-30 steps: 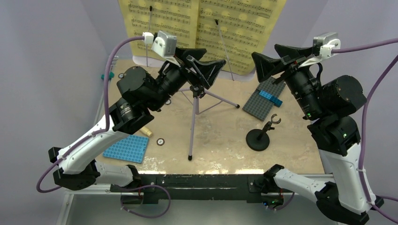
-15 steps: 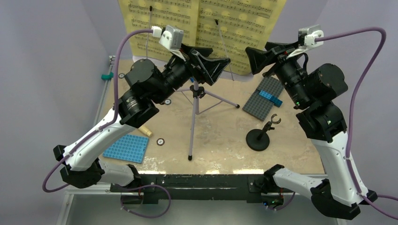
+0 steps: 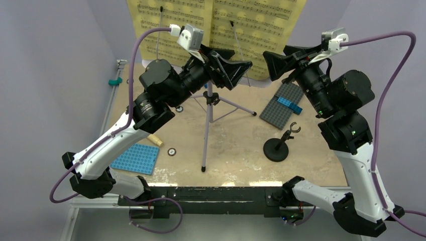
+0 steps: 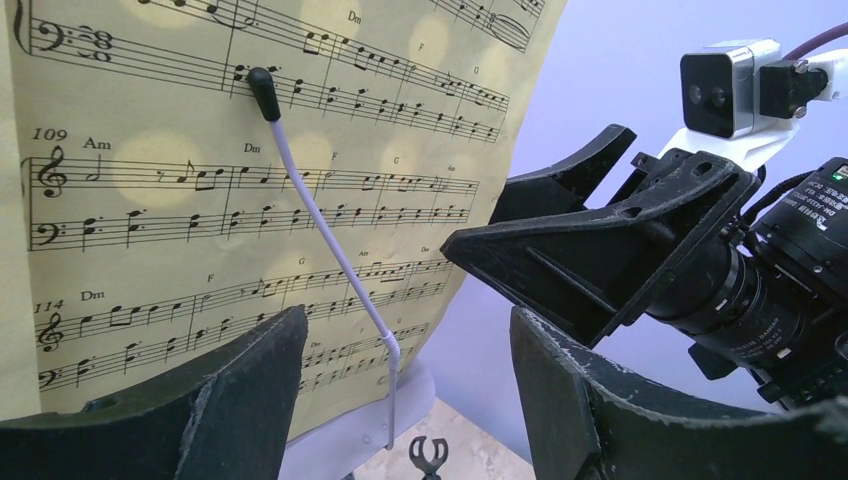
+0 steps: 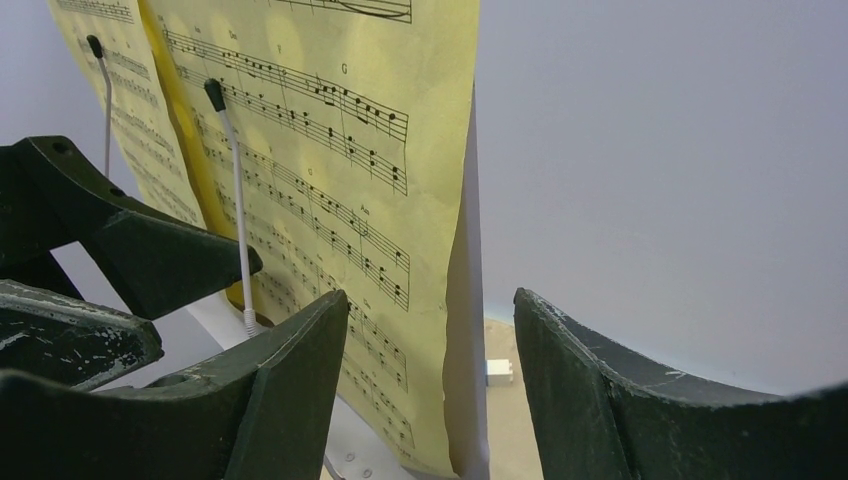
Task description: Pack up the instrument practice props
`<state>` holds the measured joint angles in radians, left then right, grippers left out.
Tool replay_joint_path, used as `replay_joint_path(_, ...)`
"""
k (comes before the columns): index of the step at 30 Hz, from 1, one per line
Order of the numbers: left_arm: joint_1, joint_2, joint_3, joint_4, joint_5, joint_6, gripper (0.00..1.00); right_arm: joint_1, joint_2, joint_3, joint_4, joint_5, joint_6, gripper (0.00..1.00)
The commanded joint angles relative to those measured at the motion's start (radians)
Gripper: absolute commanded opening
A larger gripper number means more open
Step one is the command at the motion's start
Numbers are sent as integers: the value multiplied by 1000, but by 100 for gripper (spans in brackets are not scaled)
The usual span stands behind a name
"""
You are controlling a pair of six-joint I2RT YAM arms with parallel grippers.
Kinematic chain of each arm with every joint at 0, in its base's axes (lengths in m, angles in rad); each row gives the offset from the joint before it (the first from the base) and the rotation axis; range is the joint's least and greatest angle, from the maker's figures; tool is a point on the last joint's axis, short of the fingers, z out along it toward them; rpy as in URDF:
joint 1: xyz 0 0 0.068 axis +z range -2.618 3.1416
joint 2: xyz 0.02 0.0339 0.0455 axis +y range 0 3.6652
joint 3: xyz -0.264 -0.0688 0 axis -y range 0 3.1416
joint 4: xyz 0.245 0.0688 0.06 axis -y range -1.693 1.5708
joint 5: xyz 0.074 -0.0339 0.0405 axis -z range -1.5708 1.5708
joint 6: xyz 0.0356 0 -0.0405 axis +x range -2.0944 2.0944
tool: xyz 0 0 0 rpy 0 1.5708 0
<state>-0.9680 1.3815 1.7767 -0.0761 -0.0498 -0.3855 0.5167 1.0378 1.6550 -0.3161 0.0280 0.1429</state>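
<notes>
Low in the frame, the tan table (image 3: 241, 150) carries the tripod music stand (image 3: 207, 125). Above it, the left gripper (image 4: 405, 330) and right gripper (image 5: 430, 300) gape, empty, facing the upright sheet-music pages (image 3: 251, 20) at top centre. The right one lines up with their tall right edge. Bare wall behind.

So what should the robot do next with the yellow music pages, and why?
Probably ease the right arm's open fingers forward until they straddle the free edge of the yellow sheet-music pages. That edge stands just ahead of them, they hold nothing, and the pages are not yet off the music stand.
</notes>
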Motion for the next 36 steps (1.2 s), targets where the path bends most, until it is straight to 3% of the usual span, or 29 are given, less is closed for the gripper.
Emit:
replay_joint_path(1, 8, 6, 47, 29, 24, -23, 77, -4, -10, 3, 40, -20, 14, 66)
replay_joint_path(18, 13, 60, 92, 27, 31, -20, 62, -3, -5, 40, 13, -19, 37, 66)
replay_joint_path(26, 15, 64, 94, 40, 37, -16, 40, -4, -20, 23, 24, -21, 55, 65)
replay_joint_path(36, 15, 58, 81, 59, 45, -19, 19, -4, -38, 44, 32, -1, 55, 65)
